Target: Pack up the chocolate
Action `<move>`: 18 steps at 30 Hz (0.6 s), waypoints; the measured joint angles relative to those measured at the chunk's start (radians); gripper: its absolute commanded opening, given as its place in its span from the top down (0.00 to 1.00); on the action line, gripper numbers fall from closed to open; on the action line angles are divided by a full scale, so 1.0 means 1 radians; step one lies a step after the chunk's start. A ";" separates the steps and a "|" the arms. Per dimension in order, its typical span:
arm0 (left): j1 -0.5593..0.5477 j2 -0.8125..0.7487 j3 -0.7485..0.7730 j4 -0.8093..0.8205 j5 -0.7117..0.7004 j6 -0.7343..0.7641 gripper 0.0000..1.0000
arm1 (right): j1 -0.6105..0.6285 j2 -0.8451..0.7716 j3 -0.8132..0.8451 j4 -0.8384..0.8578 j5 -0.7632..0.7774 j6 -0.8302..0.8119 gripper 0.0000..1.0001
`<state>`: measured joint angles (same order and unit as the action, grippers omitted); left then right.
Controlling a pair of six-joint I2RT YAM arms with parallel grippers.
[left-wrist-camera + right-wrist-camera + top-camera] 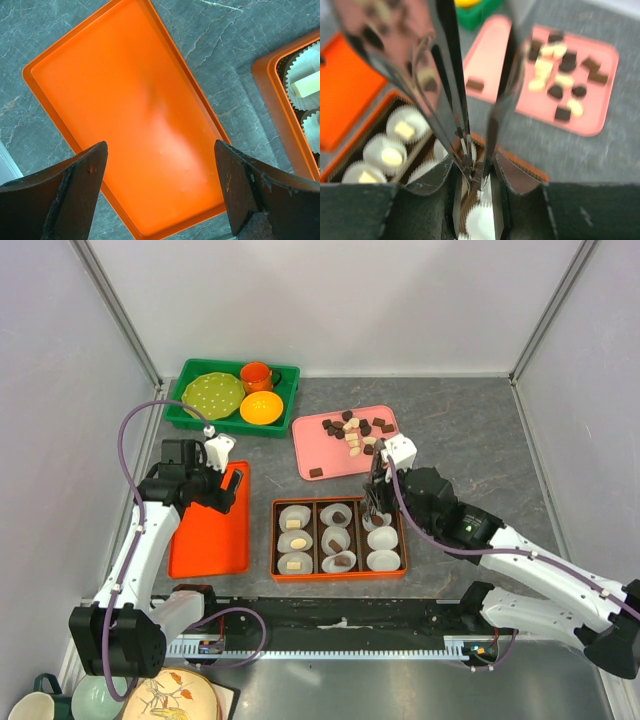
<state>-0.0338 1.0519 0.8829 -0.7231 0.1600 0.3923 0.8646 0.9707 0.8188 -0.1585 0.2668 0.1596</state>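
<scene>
Loose chocolate, dark, reddish-brown and cream, lies on a pink tray; it also shows in the right wrist view. An orange box holds white paper cups: the left column has cream pieces, the middle column has brown pieces. My right gripper is shut on metal tongs, whose tips hang over the box's top right cup. The blurred view does not show whether the tongs hold a piece. My left gripper is open and empty above a flat orange tray.
A green bin with a green plate, orange cup and orange bowl stands at the back left. The flat orange tray lies left of the box. Cups and a plate sit off the table at the bottom left.
</scene>
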 measured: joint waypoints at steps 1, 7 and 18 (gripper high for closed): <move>0.000 0.000 0.000 0.000 0.000 0.000 0.06 | 0.011 -0.011 -0.010 -0.028 0.004 0.010 0.78; 0.000 0.000 0.000 0.000 0.000 0.000 0.06 | 0.060 -0.069 -0.037 -0.207 0.057 0.068 0.77; 0.000 0.002 0.000 0.000 0.000 0.000 0.06 | 0.068 -0.092 -0.067 -0.253 0.084 0.092 0.64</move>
<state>-0.0338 1.0542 0.8833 -0.7231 0.1600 0.3923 0.9321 0.8791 0.7517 -0.4118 0.3504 0.2512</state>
